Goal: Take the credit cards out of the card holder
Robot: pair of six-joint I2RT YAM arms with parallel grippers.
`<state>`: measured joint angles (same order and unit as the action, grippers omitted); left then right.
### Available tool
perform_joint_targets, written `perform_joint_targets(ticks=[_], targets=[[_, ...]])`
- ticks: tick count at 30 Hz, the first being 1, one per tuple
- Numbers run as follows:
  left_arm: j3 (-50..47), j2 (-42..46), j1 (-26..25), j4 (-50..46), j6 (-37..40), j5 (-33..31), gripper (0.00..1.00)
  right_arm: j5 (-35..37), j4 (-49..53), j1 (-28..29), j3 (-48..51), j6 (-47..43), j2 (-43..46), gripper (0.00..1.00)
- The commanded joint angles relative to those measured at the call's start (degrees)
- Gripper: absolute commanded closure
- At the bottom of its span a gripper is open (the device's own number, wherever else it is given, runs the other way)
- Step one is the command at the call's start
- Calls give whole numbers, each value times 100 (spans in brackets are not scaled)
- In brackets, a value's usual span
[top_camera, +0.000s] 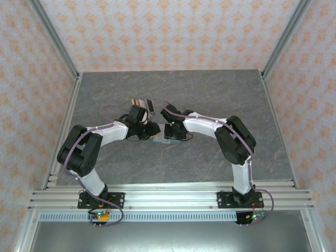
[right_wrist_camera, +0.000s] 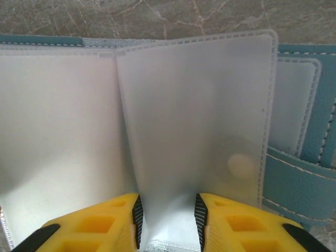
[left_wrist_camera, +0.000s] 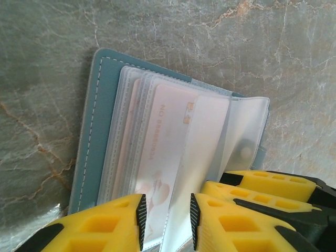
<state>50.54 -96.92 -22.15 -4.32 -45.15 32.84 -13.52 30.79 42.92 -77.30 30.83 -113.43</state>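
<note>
1. Card holder [left_wrist_camera: 97, 131]: teal bifold with pale stitching. It lies open and flat on the grey marbled table [left_wrist_camera: 42, 52], under and between both sets of jaws. In the top view it sits where the two arms meet.
2. Clear plastic sleeves [right_wrist_camera: 194, 121]: a fan of frosted leaves bound at the holder's centre. One leaf is slightly lifted, its broad face under the right jaws, while the others lie flat to either side of them.
3. Pale pinkish card [left_wrist_camera: 163, 142]: in a sleeve, with faint print showing through. It lies just ahead of the left jaws, and its near corner reaches the inner fingertip.
4. Left gripper [left_wrist_camera: 167, 218]: yellow fingers set a narrow gap apart, with sleeve edges lying in that gap. I cannot tell whether the pads clamp them.
5. Right gripper [right_wrist_camera: 168, 218]: yellow fingers likewise part-way apart. The lifted leaf lies beneath the space between them. I cannot tell whether the pads touch it.
6. Strap with snap [right_wrist_camera: 299, 178]: teal, stitched, lying to the right of the right jaws. Its round stud shows through the leaf.
7. Loose cards [top_camera: 142, 104]: small brown, pale and dark flat pieces on the table beyond the left gripper, well clear of its jaws. They are too small to detail.
</note>
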Motion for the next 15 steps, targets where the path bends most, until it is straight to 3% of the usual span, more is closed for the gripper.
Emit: perform_joint_targets(ticks=[1,15], targets=[[132,-114,-61,145,-5,171,69,139,59,-72,209,46,-224,65],[128,-315,-92,521,-178,471,68,-112,-242,-147,412,77,171,66]])
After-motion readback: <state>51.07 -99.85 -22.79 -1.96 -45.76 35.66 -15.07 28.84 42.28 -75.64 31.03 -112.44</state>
